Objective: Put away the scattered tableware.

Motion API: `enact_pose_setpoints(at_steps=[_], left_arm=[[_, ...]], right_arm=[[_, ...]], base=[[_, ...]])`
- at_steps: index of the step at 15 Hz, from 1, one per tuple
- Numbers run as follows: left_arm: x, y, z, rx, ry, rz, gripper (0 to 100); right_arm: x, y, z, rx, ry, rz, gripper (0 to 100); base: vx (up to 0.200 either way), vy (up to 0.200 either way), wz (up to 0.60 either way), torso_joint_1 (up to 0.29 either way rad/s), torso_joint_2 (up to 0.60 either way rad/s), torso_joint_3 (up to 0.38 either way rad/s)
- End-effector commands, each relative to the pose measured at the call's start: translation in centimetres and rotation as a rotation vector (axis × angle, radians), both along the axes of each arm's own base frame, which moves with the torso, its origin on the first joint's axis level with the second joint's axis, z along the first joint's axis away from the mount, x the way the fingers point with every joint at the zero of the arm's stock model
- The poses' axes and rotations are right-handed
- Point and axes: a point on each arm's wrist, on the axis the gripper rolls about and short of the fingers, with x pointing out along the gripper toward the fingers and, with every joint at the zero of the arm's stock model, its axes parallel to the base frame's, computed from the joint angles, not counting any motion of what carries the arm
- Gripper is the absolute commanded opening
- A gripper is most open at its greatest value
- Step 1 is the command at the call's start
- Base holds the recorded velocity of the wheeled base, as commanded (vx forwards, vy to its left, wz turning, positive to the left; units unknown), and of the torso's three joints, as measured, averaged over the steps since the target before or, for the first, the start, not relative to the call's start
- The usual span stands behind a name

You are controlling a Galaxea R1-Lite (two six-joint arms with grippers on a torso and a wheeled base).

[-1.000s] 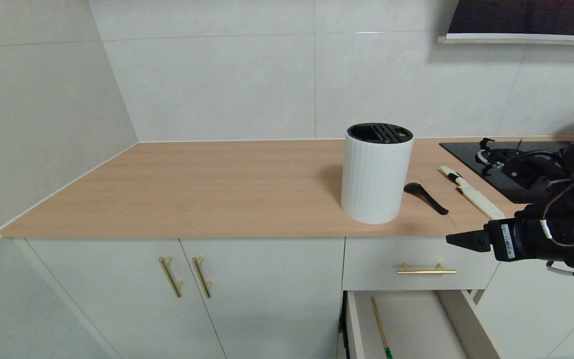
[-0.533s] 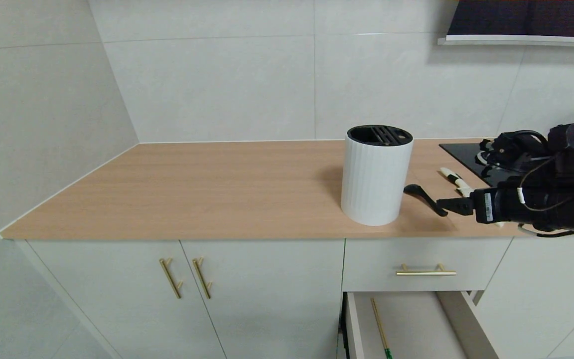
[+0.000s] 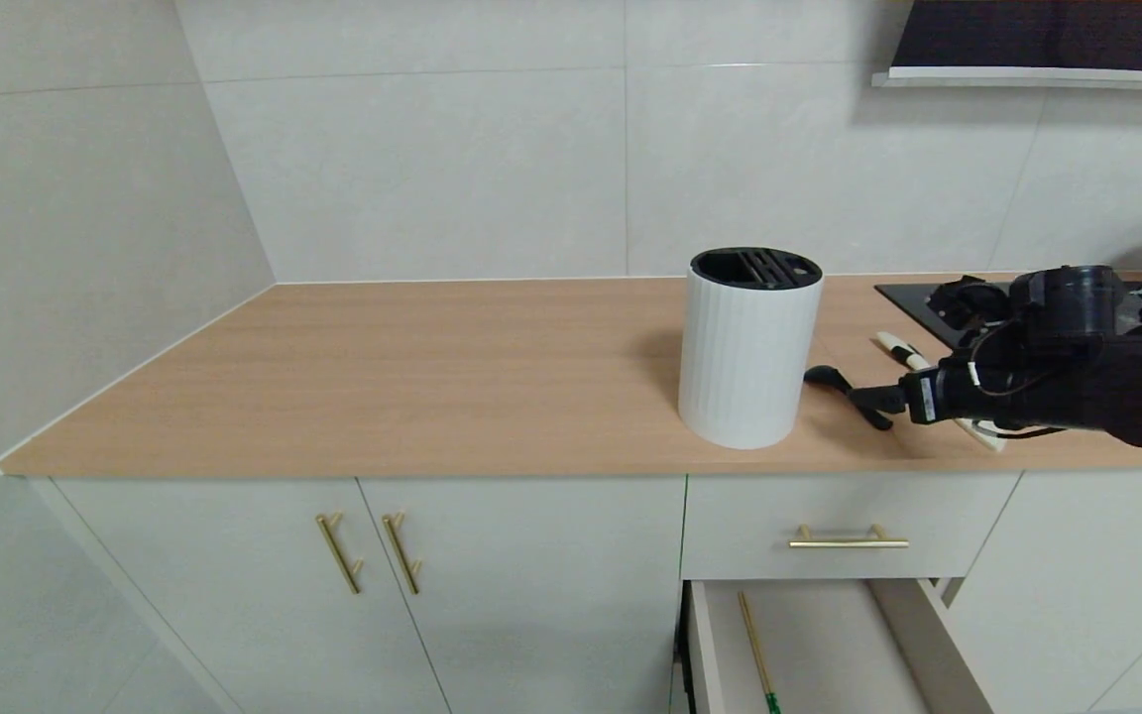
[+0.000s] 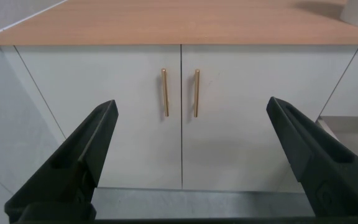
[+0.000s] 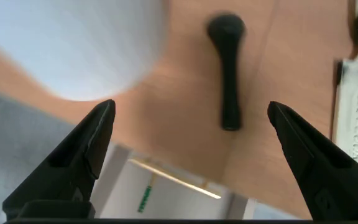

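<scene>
While hanging low before the cabinet front, left gripper (image 4: pixel 191 107): jaws wide apart, empty, facing the cupboard doors.
Open drawer (image 3: pixel 834 635): stands out from the cabinet at the bottom right, under the closed drawer.
Chopstick (image 3: pixel 755 645): wooden with a green tip, lies lengthwise on the open drawer's floor near its left wall.
Closed drawer (image 3: pixel 749 516): white front with a brass bar handle (image 3: pixel 849 541), just under the counter edge.
Cupboard doors (image 4: pixel 182 143): white pair with two upright brass handles side by side at the middle seam, left of the drawers.
Counter (image 3: pixel 432 367): wood-grain top, running from the left corner to the cooktop.
Right gripper (image 3: pixel 866 399): reaches in from the right, low over the counter near its front edge, jaws wide apart and empty; tip overlaps the spoon's handle in the head view, contact impossible to tell.
Spoon (image 5: pixel 227 74): black, lies flat on the counter just right of the holder, bowl end toward the wall, handle end toward the front edge; framed in the gap between the right fingers in the wrist view.
Knife (image 3: pixel 900 350): white blade and dark-and-white handle, flat on the counter right of the spoon, partly hidden by the right arm.
Holder (image 3: pixel 749 347): white ribbed cylinder with a black slotted top, upright on the counter, left of spoon and knife.
Cooktop (image 3: pixel 913 296): black glass, set in the counter at the far right.
Wall (image 3: pixel 432 149): pale tiles behind the counter.
</scene>
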Motion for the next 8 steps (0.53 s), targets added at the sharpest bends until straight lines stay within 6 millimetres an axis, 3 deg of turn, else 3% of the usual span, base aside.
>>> enact_pose_setpoints(at_steps=[1,8], left_arm=[[0.0,0.0,0.0,0.000,0.000,0.000,100],[0.0,0.0,0.0,0.000,0.000,0.000,100]], right_arm=[[2.0,-0.7,-3.2,0.010,0.030,-0.005,100],[4.6,-0.7,-4.8,0.047,0.013,-0.013,100]], base=[[0.000,0.000,0.00,0.000,0.00,0.000],[0.000,0.000,0.00,0.000,0.00,0.000]])
